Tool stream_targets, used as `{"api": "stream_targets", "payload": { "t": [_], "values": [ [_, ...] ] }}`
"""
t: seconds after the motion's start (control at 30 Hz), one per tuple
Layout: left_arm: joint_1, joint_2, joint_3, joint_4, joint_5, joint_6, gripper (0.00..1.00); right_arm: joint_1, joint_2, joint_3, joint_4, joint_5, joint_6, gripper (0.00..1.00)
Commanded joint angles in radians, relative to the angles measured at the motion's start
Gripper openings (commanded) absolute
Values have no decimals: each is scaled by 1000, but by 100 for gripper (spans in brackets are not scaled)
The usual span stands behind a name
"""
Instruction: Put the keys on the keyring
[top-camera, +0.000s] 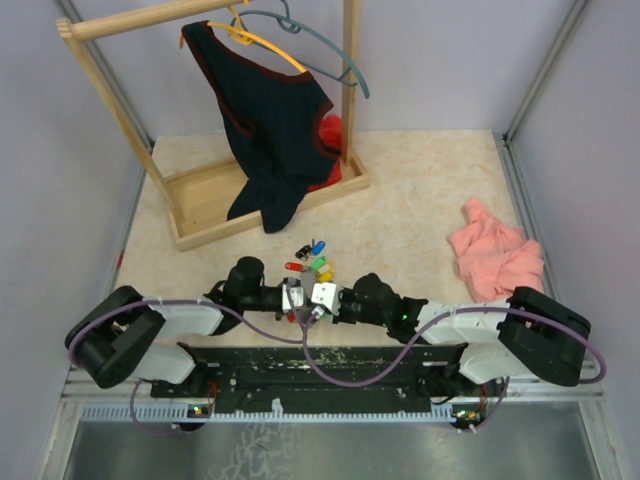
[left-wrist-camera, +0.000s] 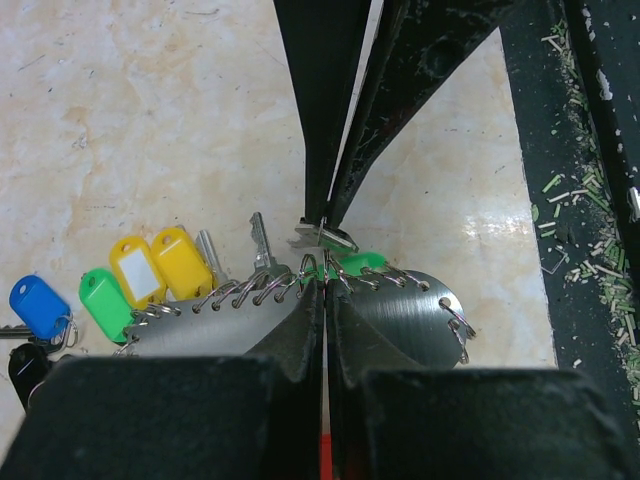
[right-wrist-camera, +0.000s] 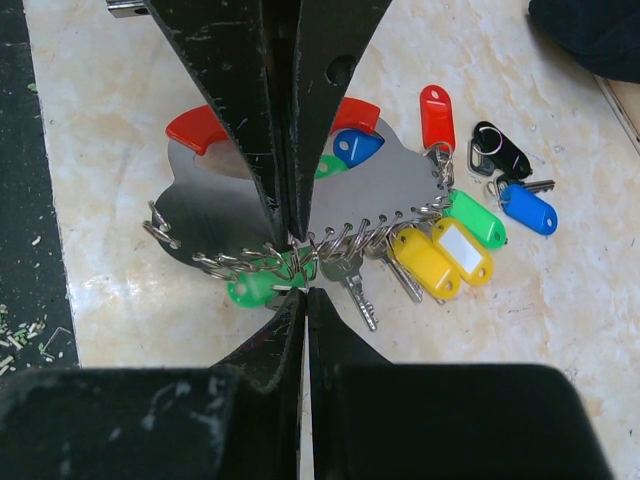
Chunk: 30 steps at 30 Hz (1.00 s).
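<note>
Keyring (right-wrist-camera: 380, 190) sits front-centre on the table (right-wrist-camera: 560, 320), between both arms. Left gripper (left-wrist-camera: 325, 285) is clamped across its ringed edge. Right gripper (right-wrist-camera: 303, 297) is pinched together, apparently on the green-tagged key (right-wrist-camera: 255, 288). Yellow, green and red keys (right-wrist-camera: 440, 255) hang attached. The blue key (right-wrist-camera: 527, 208) and black key (right-wrist-camera: 500, 152) look loose, so probably still to do.
</note>
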Motion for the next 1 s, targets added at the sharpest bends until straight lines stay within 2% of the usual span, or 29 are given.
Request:
{"api": "stream_targets", "payload": {
  "t": [0.0,0.47,0.97],
  "values": [
    [3,-25,20,2,44,18,0,14,4,40,20,-10,-7,0],
    [3,-51,1,32,50,11,0,14,-62,39,-28,-58,5,0],
    [3,-64,-3,35,50,5,0,14,-109,24,-35,-18,11,0]
  ]
}}
